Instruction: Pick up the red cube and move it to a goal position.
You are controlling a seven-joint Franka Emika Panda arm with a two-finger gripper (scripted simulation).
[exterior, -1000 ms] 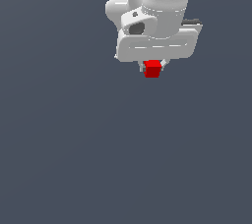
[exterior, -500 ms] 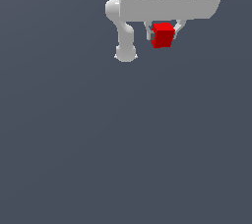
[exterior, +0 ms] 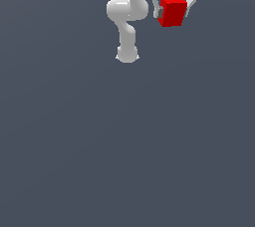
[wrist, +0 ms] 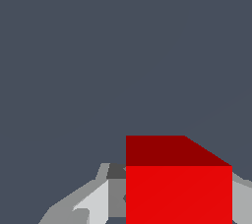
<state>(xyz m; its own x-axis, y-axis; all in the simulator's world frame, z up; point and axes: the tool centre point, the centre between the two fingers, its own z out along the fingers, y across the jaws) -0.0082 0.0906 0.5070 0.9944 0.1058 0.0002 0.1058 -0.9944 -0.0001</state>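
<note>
The red cube [exterior: 173, 11] is a small plain bright red block held between the two white fingers of my gripper [exterior: 174, 8], near the top of the exterior view, lifted well above the grey floor. The gripper is shut on it; its white body fills the top edge of the exterior view. In the wrist view the red cube [wrist: 178, 183] fills the lower part of the picture, with one grey fingertip [wrist: 93, 201] beside it and the other mostly hidden behind it.
The arm's white links and base [exterior: 127, 27] stand at the exterior view's upper middle, to the exterior view's left of the cube. A plain dark grey floor [exterior: 124, 146] lies all around.
The gripper with the red cube has risen toward the camera and shifted to the exterior view's right; the cube looks larger and the arm's base is now uncovered.
</note>
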